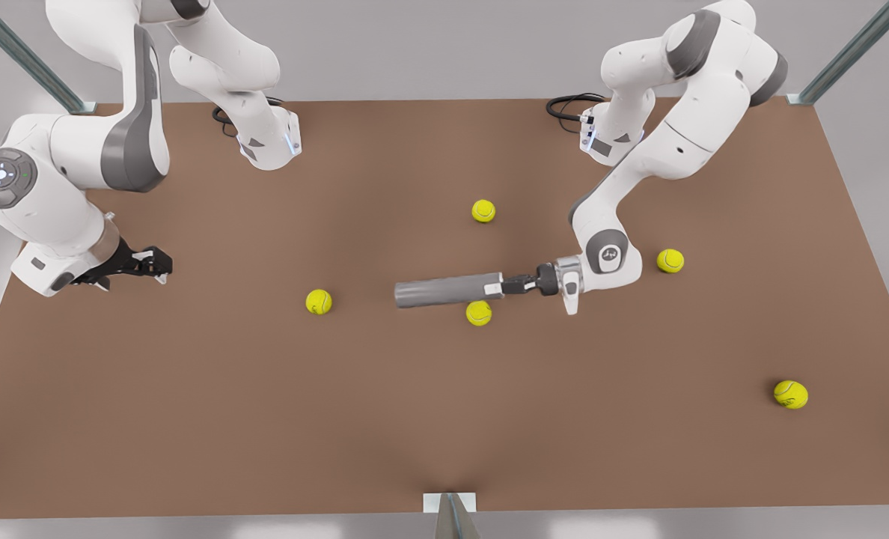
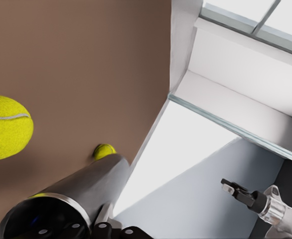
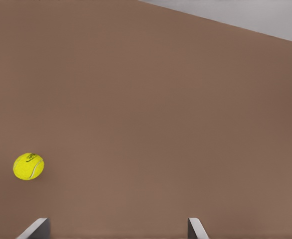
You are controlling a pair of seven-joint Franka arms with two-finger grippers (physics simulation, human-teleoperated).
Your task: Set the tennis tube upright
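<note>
**Left fingers grip the rim end of the level tube**

The left gripper [image 1: 510, 284] has its dark fingers [image 1: 521, 284] closed on the silvery rim end of the tennis tube [image 1: 448, 290]. In the left wrist view the tennis tube [image 2: 88, 186] reaches away from the fingers, with its round rim close to the camera. The tube is long and grey. It is held in the air above the middle of the brown counter [image 1: 444, 419], almost flat, and its far end points toward the front view's left.

A tennis ball [image 1: 479, 313] sits just beside the tube, on the side nearer the camera. Another ball [image 1: 319, 302] lies past the tube's free end. One ball [image 1: 483, 211] is farther back, one [image 1: 670, 260] is beside the left arm's wrist, and one [image 1: 790, 394] is well apart at the front view's right.

The right gripper [image 1: 162, 263] waits over the counter at the front view's left, well apart from the tube. Its fingers [image 3: 36, 229] are spread wide and hold nothing.
</note>
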